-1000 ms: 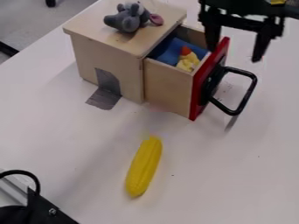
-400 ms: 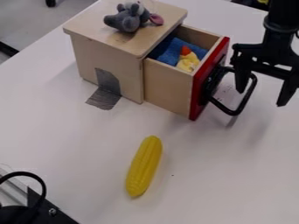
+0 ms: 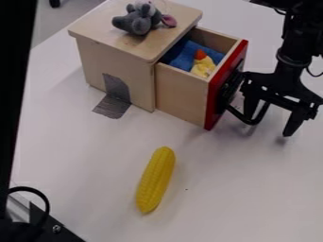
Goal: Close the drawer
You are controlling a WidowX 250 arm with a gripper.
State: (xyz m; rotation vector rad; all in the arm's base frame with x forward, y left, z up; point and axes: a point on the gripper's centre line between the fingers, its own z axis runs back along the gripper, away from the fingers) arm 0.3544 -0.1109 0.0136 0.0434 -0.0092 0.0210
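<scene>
Coming down to the handle (image 3: pixel 236 113), the gripper (image 3: pixel 269 125) is hanging spread; it should be pushing the drawer (image 3: pixel 180 95) squarely inward.

White table (image 3: pixel 82 160): wooden drawer cabinet (image 3: pixel 120 59), yellow corn (image 3: pixel 156 179), grey tape (image 3: pixel 114 105).

open red-fronted wooden drawer (image 3: pixel 183 97)

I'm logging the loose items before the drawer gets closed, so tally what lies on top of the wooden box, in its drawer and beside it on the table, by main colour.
Grey: 1, the plush toy on top
Yellow: 2, the corn and the red-tipped toy in the drawer
Blue: 1, the cloth
Total: 4
</scene>
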